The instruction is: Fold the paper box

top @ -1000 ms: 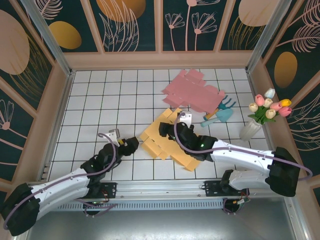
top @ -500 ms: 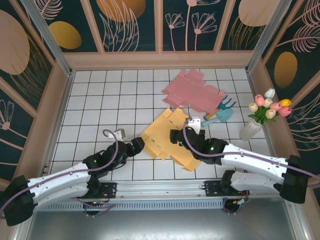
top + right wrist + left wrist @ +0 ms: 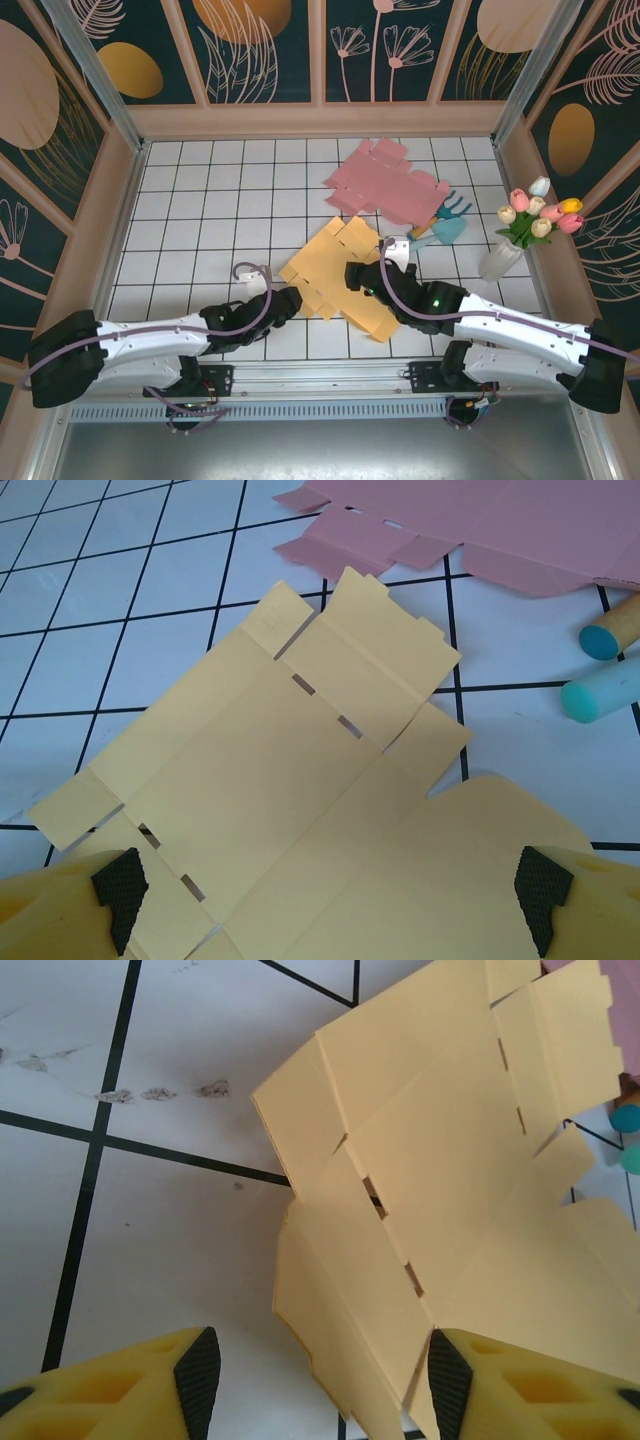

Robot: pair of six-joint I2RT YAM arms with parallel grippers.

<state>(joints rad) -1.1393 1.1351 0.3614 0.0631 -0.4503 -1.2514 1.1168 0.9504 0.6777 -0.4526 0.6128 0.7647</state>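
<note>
**White links, black joints, yellow fingers**

The left arm [image 3: 140,338] and right arm [image 3: 520,330] are glossy white links joined by black housings. A grey-purple cable [image 3: 480,313] runs along each. A small white camera block [image 3: 392,248] sits just behind the right gripper [image 3: 350,277], and another behind the left gripper [image 3: 292,300]. The fingers [image 3: 100,1400] are yellow moulded plastic with black textured pads [image 3: 122,885].

I see the paper box [image 3: 325,265] as a flat, unfolded sheet of yellow-orange card, cut with tabs, short slots and crease lines. It lies on the white tiled table [image 3: 200,200] a little right of centre and towards the near edge, turned diagonally to the grid. From the right wrist its long middle panel [image 3: 260,780] looks flat. From the left wrist its left-hand flaps [image 3: 340,1300] seem slightly raised.
</note>
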